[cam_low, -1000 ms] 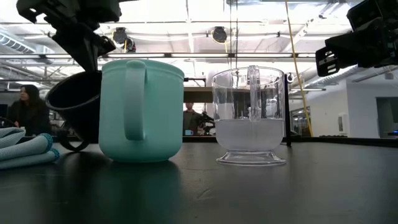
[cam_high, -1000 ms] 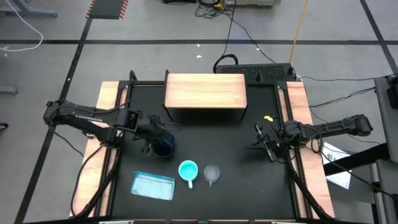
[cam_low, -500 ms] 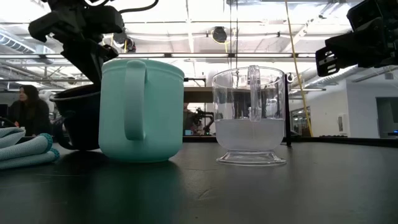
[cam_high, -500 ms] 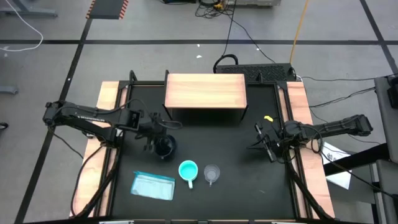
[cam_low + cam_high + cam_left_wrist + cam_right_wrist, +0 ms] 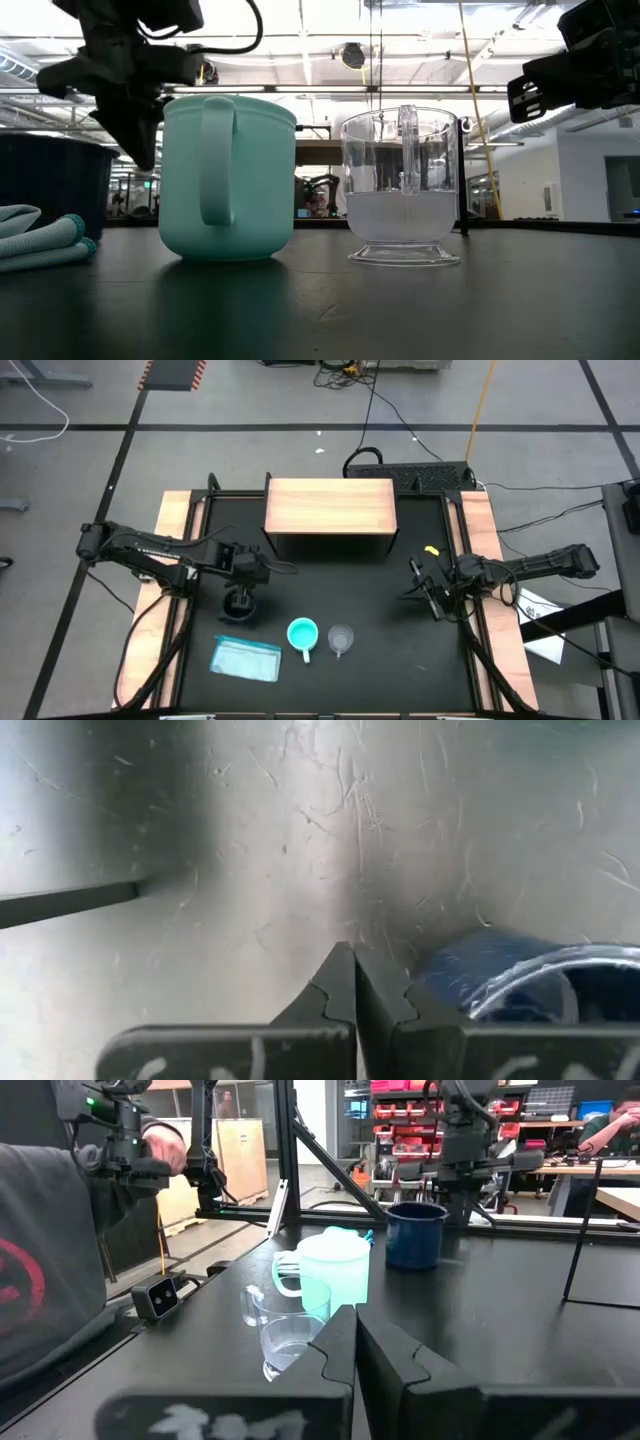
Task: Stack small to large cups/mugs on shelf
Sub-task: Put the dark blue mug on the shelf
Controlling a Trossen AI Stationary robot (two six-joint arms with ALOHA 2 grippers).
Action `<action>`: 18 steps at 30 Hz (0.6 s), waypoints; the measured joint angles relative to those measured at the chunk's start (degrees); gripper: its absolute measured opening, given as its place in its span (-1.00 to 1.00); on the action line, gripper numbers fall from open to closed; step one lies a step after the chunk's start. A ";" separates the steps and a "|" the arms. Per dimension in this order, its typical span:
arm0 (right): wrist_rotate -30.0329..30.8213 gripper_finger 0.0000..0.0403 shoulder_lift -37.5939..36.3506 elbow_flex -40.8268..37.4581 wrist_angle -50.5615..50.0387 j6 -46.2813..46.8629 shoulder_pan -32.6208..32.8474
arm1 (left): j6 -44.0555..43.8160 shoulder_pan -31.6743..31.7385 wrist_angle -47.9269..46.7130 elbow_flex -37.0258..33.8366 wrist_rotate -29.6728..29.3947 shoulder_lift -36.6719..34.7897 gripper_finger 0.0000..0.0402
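The navy mug (image 5: 238,607) stands upright on the black table left of centre; it also shows in the low view (image 5: 50,190) and the right wrist view (image 5: 415,1235). My left gripper (image 5: 240,590) is shut right above and beside it, pointing down; its wrist view shows the mug's rim (image 5: 520,975) next to the shut fingers (image 5: 355,960). The turquoise mug (image 5: 303,633) and the clear cup (image 5: 341,638) stand side by side near the front. The wooden shelf (image 5: 330,507) stands at the back. My right gripper (image 5: 425,588) waits shut at the right. My left gripper has nothing between its shut fingers. One finger (image 5: 420,1005) stands right beside the navy mug's rim (image 5: 470,990), coming from above. Whether it touches the rim, I cannot tell. The mug rests on its base on the table.
A light-blue folded cloth lies at the front left. Light wooden strips (image 5: 176,540) run along both table sides. A person (image 5: 40,1230) stands beyond the table's edge in the right wrist view. There is bare table between the mugs and the shelf.
The navy mug was tilted at my left gripper a second ago. It has come upright onto its base and has moved toward the table's left edge and a little nearer the front. My left gripper has gone with it and now stands over it.
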 joint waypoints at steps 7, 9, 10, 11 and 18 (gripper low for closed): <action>0.00 -1.00 0.00 0.00 0.01 0.42 0.00 | -0.57 -0.19 1.17 -1.63 0.05 -0.07 -0.99; 0.00 -1.00 -0.01 -0.01 0.01 0.42 0.00 | -0.49 -0.54 1.14 -1.63 -0.23 -0.07 -0.99; 0.01 -1.00 0.00 0.00 0.01 0.42 0.00 | -0.34 -0.67 1.19 -1.63 -0.88 -0.07 -0.99; 0.00 -1.00 -0.01 0.01 0.01 0.39 0.00 | -0.28 -0.80 1.23 -1.63 -1.78 -0.09 -0.99; 0.00 -1.00 0.00 0.01 0.03 0.31 0.00 | 0.74 -0.66 -0.78 -0.11 -7.87 -0.13 -0.86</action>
